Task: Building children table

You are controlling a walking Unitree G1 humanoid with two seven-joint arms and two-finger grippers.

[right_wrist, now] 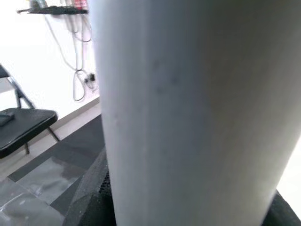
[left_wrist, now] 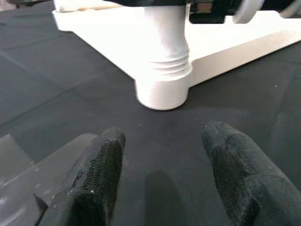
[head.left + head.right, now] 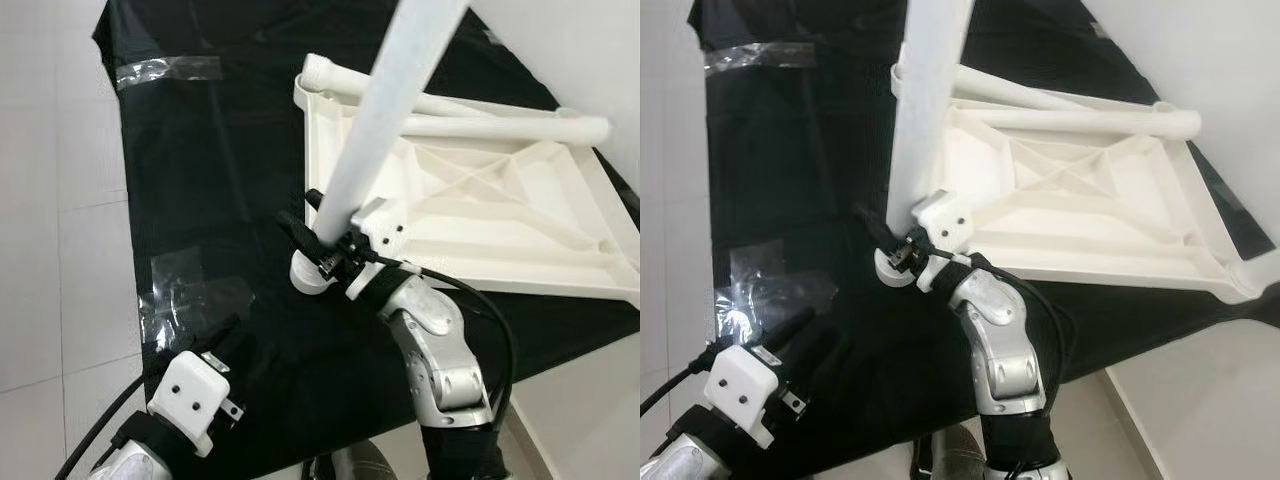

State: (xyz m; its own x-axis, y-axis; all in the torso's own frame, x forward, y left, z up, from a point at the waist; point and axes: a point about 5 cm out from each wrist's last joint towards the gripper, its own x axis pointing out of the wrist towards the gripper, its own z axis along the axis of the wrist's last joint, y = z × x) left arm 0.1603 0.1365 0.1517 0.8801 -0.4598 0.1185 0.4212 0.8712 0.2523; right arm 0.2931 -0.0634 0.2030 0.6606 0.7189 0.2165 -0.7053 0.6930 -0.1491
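Black mat (image 3: 210, 200): open floor room left of the tabletop (image 3: 500, 220), crossed only by flat tape patches (image 3: 190, 290).
Tabletop: upside down on the mat, ribbed; blocks the right half.
Two loose legs (image 3: 500, 125): lying across its far edge, barring that side.
Standing leg (image 3: 385, 100): upright at the near-left corner socket (image 2: 162, 92), clamped by the right end effector (image 3: 330, 245).
Left end effector (image 2: 160, 174): spread, low on the mat, free gap to the socket.

Right tool (image 3: 322, 243) clamped shut, left tool (image 2: 162, 176) spread, low
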